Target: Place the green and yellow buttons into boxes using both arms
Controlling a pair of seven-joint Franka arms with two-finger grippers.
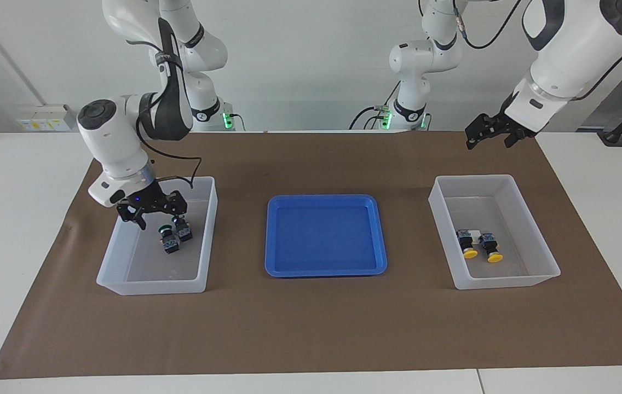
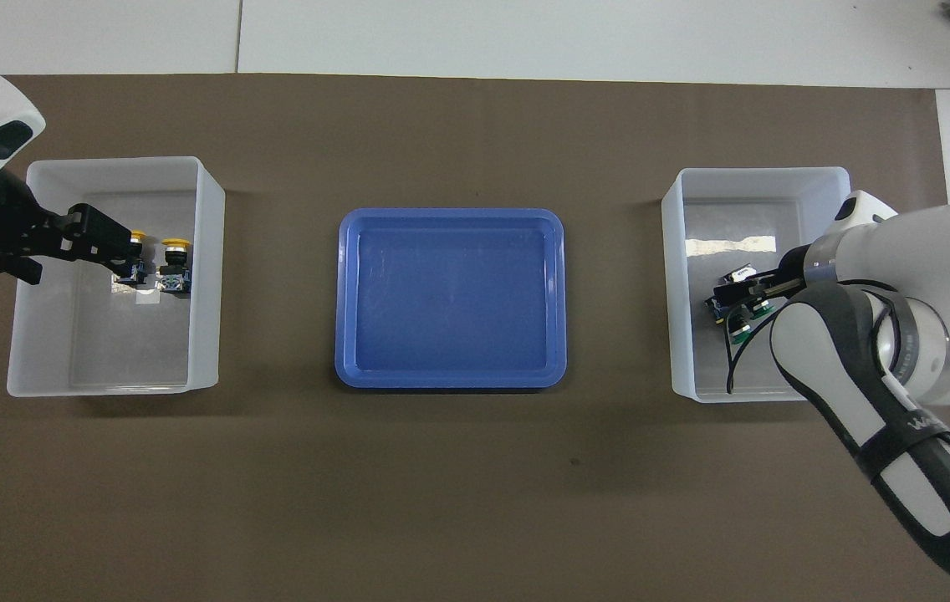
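Two green buttons (image 1: 170, 242) (image 1: 184, 232) lie side by side in the box (image 1: 149, 287) at the right arm's end; they also show in the overhead view (image 2: 739, 322). My right gripper (image 1: 153, 216) hangs open just above them, holding nothing. Two yellow buttons (image 1: 467, 244) (image 1: 491, 247) lie side by side in the other box (image 1: 502, 282) at the left arm's end. My left gripper (image 1: 489, 142) is open and empty, raised high over that box. In the overhead view the left gripper (image 2: 107, 242) partly covers one yellow button (image 2: 174, 269).
A shallow blue tray (image 1: 324, 235) sits on the brown mat (image 1: 311, 328) midway between the two boxes, with nothing in it. White table surface borders the mat at both ends.
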